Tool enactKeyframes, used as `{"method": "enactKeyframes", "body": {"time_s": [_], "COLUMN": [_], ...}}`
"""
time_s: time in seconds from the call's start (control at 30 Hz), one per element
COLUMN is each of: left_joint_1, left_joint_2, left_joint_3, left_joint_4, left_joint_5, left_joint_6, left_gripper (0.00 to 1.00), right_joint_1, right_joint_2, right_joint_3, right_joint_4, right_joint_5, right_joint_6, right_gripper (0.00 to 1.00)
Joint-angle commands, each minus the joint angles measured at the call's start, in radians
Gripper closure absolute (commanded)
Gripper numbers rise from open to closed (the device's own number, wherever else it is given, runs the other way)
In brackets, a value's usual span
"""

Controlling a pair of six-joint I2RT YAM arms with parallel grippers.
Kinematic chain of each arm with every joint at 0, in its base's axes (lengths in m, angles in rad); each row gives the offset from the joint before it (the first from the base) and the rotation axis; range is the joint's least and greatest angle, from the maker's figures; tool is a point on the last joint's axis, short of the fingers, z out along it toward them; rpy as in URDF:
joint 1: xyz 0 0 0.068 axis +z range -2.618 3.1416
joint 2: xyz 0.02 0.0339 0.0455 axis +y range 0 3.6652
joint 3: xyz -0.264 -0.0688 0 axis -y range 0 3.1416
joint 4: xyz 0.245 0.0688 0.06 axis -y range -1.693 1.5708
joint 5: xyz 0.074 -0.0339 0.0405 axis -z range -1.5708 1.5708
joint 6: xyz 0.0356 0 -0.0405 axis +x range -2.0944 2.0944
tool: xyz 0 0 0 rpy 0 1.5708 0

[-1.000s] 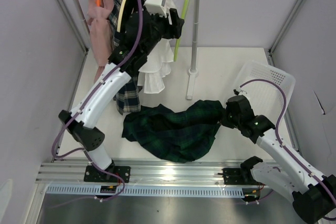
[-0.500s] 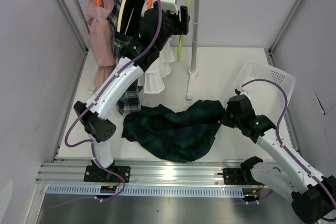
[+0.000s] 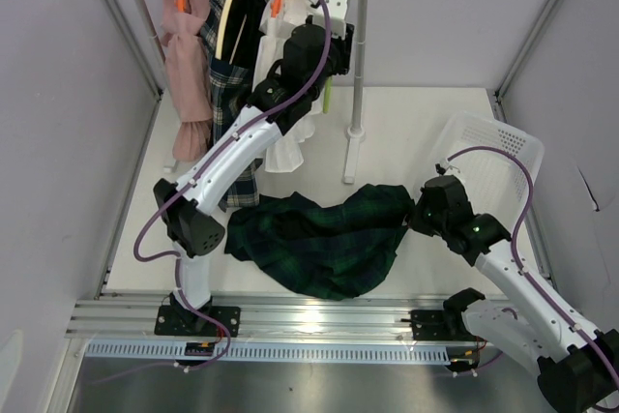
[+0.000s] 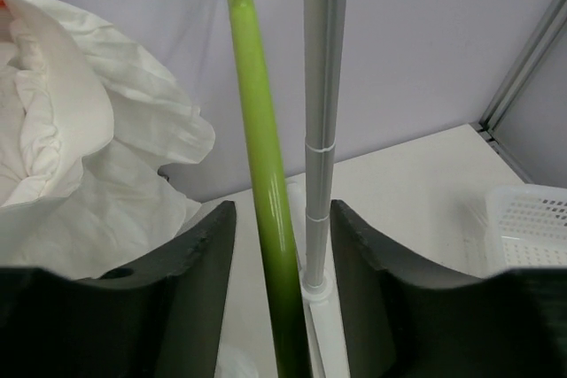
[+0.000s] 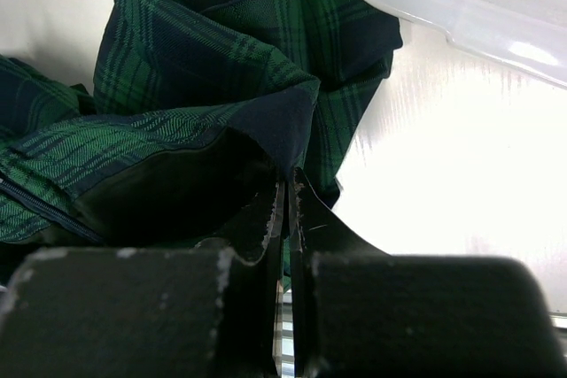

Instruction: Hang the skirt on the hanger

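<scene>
1. Left gripper (image 4: 279, 245) is up beside the grey metal rack post (image 4: 321, 86), fingers about half open and closing. The slim lime-green plastic hanger (image 4: 261, 130) stands right between them, with a gap showing on either side.
2. Look at that hanger: it hangs just left of the post, seen edge-on. Its long axis runs steeply up and down, close to parallel with the post, and its upper end sits up at the rail.
3. Further left of the post, past the hanger, hangs a white ruffled cloth garment (image 4: 80, 157), close by the left finger.
4. Now the right gripper (image 5: 288, 192): it is low over the white table (image 3: 426, 123), in front of the post's foot and off to its right. Its fingers are pressed together, and they pinch the navy edge of the dark green tartan pleated cloth skirt (image 5: 204, 59).
5. The skirt lies crumpled on the table in front of the post, on the side nearer the arm bases. Its long axis runs left to right. The right end points into the right gripper, and the left end reaches well past the post to the left.
6. Right of the post sits a white perforated plastic basket (image 3: 493, 157), just beyond the skirt's pinched end.
</scene>
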Motion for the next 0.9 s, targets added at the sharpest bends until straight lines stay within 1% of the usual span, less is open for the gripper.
{"method": "enactKeyframes", "body": {"time_s": [0.0,0.07,0.1,0.13,0.17,0.23,0.33,0.37,0.6,0.73,0.87], "left_joint_1": [-0.005,-0.005,-0.005,-0.005,-0.005,-0.006,-0.005,-0.005,-0.003,-0.003,-0.003], "left_joint_2": [-0.018,-0.023,-0.024,-0.027,-0.031,-0.032,-0.032,-0.031,-0.032,-0.041,-0.063], "left_joint_3": [0.053,0.05,0.052,0.052,0.055,0.07,0.095,0.101,0.147,0.147,0.142], "left_joint_4": [0.026,0.029,0.034,0.037,0.039,0.042,0.039,0.039,0.042,0.029,0.002], "left_joint_5": [-0.042,-0.045,-0.044,-0.044,-0.045,-0.045,-0.05,-0.054,-0.1,-0.129,-0.125], "left_joint_6": [0.046,0.053,0.056,0.059,0.063,0.071,0.079,0.082,0.088,0.085,0.067], "left_gripper": [0.53,0.61,0.68,0.72,0.8,0.86,0.99,1.0,1.0,1.0,1.0], "right_joint_1": [-0.006,-0.006,-0.007,-0.006,-0.006,-0.006,-0.006,-0.006,-0.009,-0.012,-0.01], "right_joint_2": [-0.018,-0.018,-0.018,-0.018,-0.02,-0.02,-0.021,-0.021,-0.027,-0.029,-0.027], "right_joint_3": [0.0,0.0,-0.001,-0.001,-0.001,-0.001,-0.001,-0.001,-0.003,-0.003,-0.003], "right_joint_4": [0.016,0.016,0.016,0.016,0.016,0.016,0.014,0.016,0.01,0.01,0.011], "right_joint_5": [-0.007,-0.007,-0.007,-0.007,-0.008,-0.008,-0.008,-0.01,-0.008,-0.01,-0.014], "right_joint_6": [-0.018,-0.018,-0.019,-0.018,-0.016,-0.018,-0.019,-0.019,-0.019,-0.022,-0.021], "right_gripper": [1.0,1.0,1.0,1.0,1.0,1.0,1.0,1.0,1.0,1.0,1.0]}}
